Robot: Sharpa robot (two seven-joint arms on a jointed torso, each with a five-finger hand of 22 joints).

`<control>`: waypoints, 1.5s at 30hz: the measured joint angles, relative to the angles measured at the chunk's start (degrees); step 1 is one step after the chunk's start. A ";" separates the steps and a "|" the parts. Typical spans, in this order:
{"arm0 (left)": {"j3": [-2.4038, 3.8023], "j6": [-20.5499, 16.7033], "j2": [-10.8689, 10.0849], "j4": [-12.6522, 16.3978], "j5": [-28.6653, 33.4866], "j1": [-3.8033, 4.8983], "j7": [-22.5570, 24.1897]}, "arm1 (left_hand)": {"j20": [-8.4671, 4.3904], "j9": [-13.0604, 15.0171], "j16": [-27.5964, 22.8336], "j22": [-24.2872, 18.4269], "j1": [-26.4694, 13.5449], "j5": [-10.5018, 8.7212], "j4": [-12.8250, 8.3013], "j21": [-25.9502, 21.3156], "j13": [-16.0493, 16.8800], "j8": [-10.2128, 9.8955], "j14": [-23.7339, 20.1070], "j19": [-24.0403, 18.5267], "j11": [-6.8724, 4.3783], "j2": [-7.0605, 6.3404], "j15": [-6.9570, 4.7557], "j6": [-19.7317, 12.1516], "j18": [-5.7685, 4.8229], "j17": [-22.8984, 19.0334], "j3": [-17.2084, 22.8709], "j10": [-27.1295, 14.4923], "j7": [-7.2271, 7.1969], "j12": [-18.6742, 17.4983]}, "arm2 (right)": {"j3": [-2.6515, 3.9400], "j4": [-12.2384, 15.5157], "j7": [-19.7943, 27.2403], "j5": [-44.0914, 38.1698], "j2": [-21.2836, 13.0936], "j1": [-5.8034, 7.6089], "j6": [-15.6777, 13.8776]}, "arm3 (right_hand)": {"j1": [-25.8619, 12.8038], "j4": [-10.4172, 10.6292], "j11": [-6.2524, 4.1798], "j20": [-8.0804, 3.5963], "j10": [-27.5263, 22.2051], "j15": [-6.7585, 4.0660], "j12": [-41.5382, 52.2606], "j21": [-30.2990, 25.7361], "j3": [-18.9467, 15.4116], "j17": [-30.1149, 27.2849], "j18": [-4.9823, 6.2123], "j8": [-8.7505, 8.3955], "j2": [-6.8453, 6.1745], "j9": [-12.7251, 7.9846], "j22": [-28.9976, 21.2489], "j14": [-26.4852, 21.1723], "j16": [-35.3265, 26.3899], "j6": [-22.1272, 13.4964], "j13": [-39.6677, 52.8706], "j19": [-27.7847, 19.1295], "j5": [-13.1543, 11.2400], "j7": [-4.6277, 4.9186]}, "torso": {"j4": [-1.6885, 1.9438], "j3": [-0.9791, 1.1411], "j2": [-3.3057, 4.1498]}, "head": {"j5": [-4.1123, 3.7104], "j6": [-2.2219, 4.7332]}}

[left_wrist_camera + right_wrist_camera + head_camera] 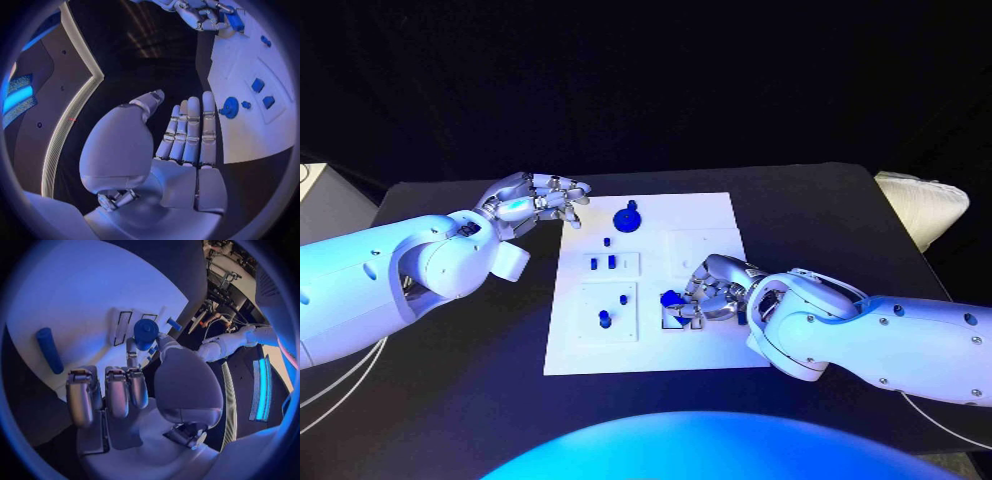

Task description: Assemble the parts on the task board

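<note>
task board (704, 215): white
parts (626, 217): blue
table (473, 400): black
arms (877, 340): white
left hand (538, 200), right hand (711, 295): silver

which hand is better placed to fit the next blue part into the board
Probably the right. The right hand is over the task board with its fingers on a round blue part. The left hand hovers off the board's far left corner, holding nothing.
</note>
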 measured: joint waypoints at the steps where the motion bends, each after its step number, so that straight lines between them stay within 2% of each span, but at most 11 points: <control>1: 0.00 0.00 -0.02 0.01 0.00 0.00 -0.01 | 0.00 0.00 0.00 0.00 0.00 0.00 0.00 0.00 0.00 0.00 0.00 0.00 0.00 0.00 0.00 0.00 0.00 0.00 0.00 0.00 0.00 0.00 | 0.00 -0.03 -0.06 -0.16 0.04 -0.01 0.00 | -0.16 -0.01 0.00 0.00 0.00 0.00 0.00 0.00 -0.19 0.00 -0.25 0.03 0.15 0.00 0.00 0.00 0.00 0.03 0.00 0.00 0.00 -0.03 | 0.00 0.00 0.01 | 0.00 0.00; 5: 0.00 0.00 -0.11 0.03 0.00 0.00 -0.03 | 0.00 0.00 0.00 0.00 0.00 0.00 0.00 0.00 0.00 -0.02 0.00 0.00 0.00 0.00 0.00 0.00 0.00 0.00 0.00 0.00 0.00 0.00 | -0.04 -0.25 -0.34 -0.72 0.21 -0.09 0.02 | -2.83 -0.02 0.00 0.00 0.00 0.00 0.00 0.00 -1.66 0.00 -0.25 0.20 0.81 -0.01 0.00 0.00 0.00 0.20 0.00 0.00 -0.01 -0.20 | 0.01 0.00 0.02 | -0.03 0.00; 9: -0.01 0.00 -0.15 0.03 0.00 0.00 -0.06 | 0.00 0.00 0.00 -0.08 0.00 0.00 0.00 -0.31 -0.01 -0.04 0.00 0.00 0.00 0.00 0.00 0.00 0.00 0.00 0.00 0.00 0.00 0.00 | -0.05 -0.31 -0.49 -1.05 0.29 -0.13 0.19 | -4.33 -0.01 0.00 0.00 0.00 0.00 0.00 0.20 -3.70 0.00 -0.25 0.55 0.86 0.02 0.04 0.00 0.02 0.21 -0.01 0.00 0.01 -0.22 | -0.04 0.02 0.02 | -0.01 0.00; 15: -0.01 -0.01 -0.15 0.02 0.00 0.00 -0.09 | 0.00 0.00 0.00 -0.08 0.00 0.00 0.00 -0.31 -0.01 -0.04 0.00 0.00 0.00 0.00 0.00 0.00 0.00 0.00 0.00 0.00 0.00 0.00 | -0.05 0.01 -0.41 -1.19 0.24 -0.18 0.67 | -7.07 0.09 0.00 0.00 0.00 0.00 0.00 0.21 -9.42 0.00 -0.24 1.07 2.28 0.26 0.04 0.00 0.21 0.22 -0.01 0.00 -5.26 -0.23 | -0.11 0.03 -0.01 | 0.04 0.00; 18: -0.01 -0.01 -0.18 0.01 0.00 0.00 -0.13 | 0.00 0.00 0.00 -0.08 0.00 0.00 0.00 -0.31 -0.01 -0.04 0.00 0.00 0.00 0.00 0.00 0.00 0.00 0.00 0.00 0.00 0.00 0.00 | -0.05 0.29 -0.27 -1.23 0.07 -0.21 0.86 | -7.60 0.15 0.00 0.00 0.00 0.00 0.00 0.21 -10.92 0.00 -0.24 1.32 2.81 0.26 0.04 0.00 0.21 0.22 -0.01 0.00 -6.10 -0.23 | -0.11 0.04 -0.02 | 0.04 0.00; 37: -0.01 -0.04 -0.31 -0.31 0.01 0.00 -0.36 | 0.00 0.00 0.00 -0.13 0.00 0.00 0.16 -0.31 0.04 -0.04 0.00 0.00 0.00 0.00 0.00 0.00 0.00 -0.05 -0.16 0.00 0.00 0.00 | -0.05 2.27 0.99 -1.64 -1.92 -0.31 1.76 | -8.54 0.00 0.00 0.01 0.00 0.00 0.00 0.21 -11.53 -0.01 -0.24 1.53 3.79 0.30 0.03 -0.01 0.21 0.21 -0.02 0.00 -5.63 -0.23 | -0.14 0.06 -0.04 | 0.02 0.00; 42: -0.01 -0.04 -0.30 -0.38 0.01 0.00 -0.41 | 0.00 0.00 0.00 -0.13 0.00 0.00 0.15 -0.31 0.04 -0.04 0.00 0.00 0.00 0.00 0.00 0.00 0.00 -0.05 -0.15 0.00 0.00 0.00 | -0.05 2.52 1.89 -1.10 -2.07 -0.31 2.45 | -7.19 -0.17 0.00 0.01 0.00 0.00 -0.01 0.21 -11.71 0.00 -0.24 1.53 4.94 0.30 0.02 -0.01 0.21 0.04 -0.02 0.00 -5.21 -0.06 | -0.14 0.06 -0.03 | -0.07 0.00; 45: -0.01 -0.04 -0.29 -0.40 0.01 0.00 -0.45 | 0.00 0.00 0.00 -0.13 0.00 0.00 0.15 -0.31 0.03 -0.04 0.00 0.00 0.00 0.00 0.00 0.00 0.00 -0.05 -0.16 0.00 0.00 0.00 | -0.05 2.52 2.64 -0.78 -2.39 -0.32 2.77 | -4.07 -0.17 0.00 0.01 0.00 0.01 0.00 0.21 -12.18 0.04 -0.24 1.74 4.07 0.30 0.02 -0.01 0.21 -0.15 -0.02 0.00 -5.27 0.12 | -0.12 0.05 -0.03 | -0.08 0.00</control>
